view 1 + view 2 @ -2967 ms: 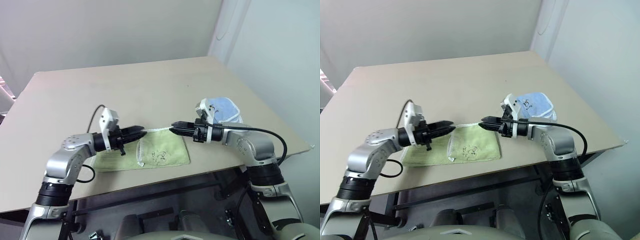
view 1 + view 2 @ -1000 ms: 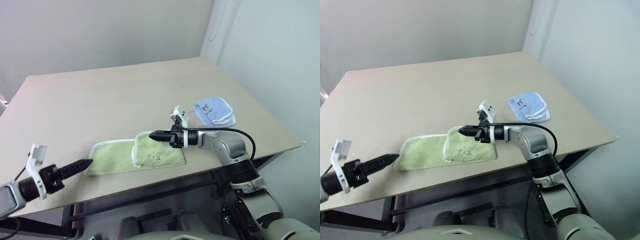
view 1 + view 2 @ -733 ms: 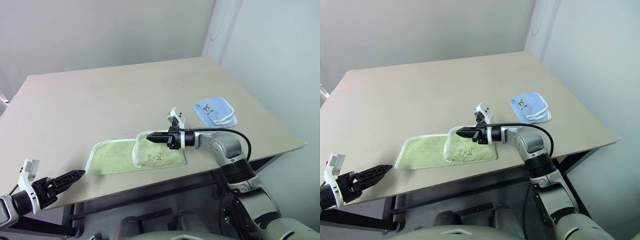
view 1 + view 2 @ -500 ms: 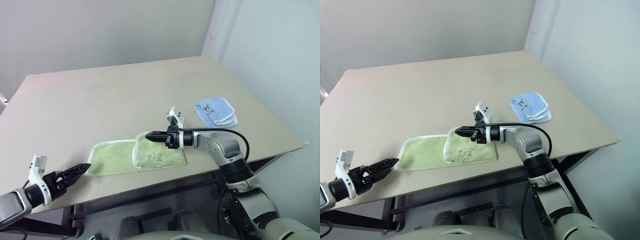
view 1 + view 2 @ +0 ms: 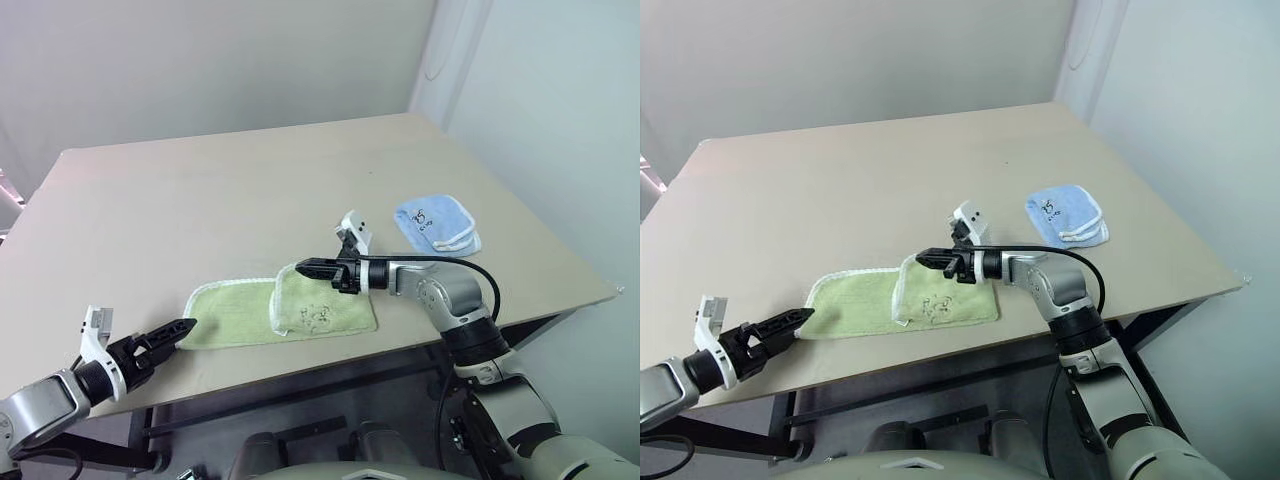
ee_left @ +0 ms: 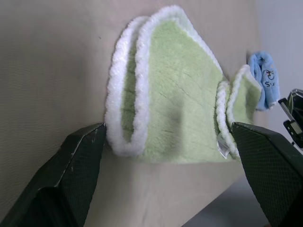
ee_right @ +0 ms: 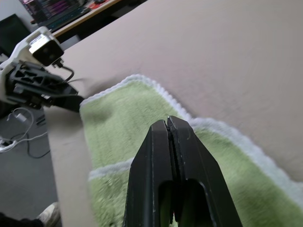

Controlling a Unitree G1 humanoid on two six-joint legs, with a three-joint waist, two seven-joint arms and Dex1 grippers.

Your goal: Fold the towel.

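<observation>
Left eye view shows the towel (image 5: 280, 314) lying near the front edge of the table (image 5: 230, 190), a light green cloth with white edging. Its right part is folded over onto itself, and that upper layer carries a small dark printed motif. The left part lies flat in two layers, stretching toward the left.

The right gripper (image 5: 300, 267) hovers over the far edge of the folded part, its arm reaching in from the right. Its two black fingers are pressed together with nothing between them, as the right wrist view confirms: the fingers (image 7: 163, 156) meet in one closed wedge above the green cloth.

The left gripper (image 5: 184, 326) sits at the towel's left end, low at the table's near left edge, pointing right toward the cloth. Its fingers are spread wide; in the left wrist view one finger (image 6: 71, 165) stands just beside the towel's near white edging, and the other appears right at the folded part's white edging, with nothing clasped.

A blue cloth (image 5: 437, 222) with white trim lies folded well apart, farther right on the table.
</observation>
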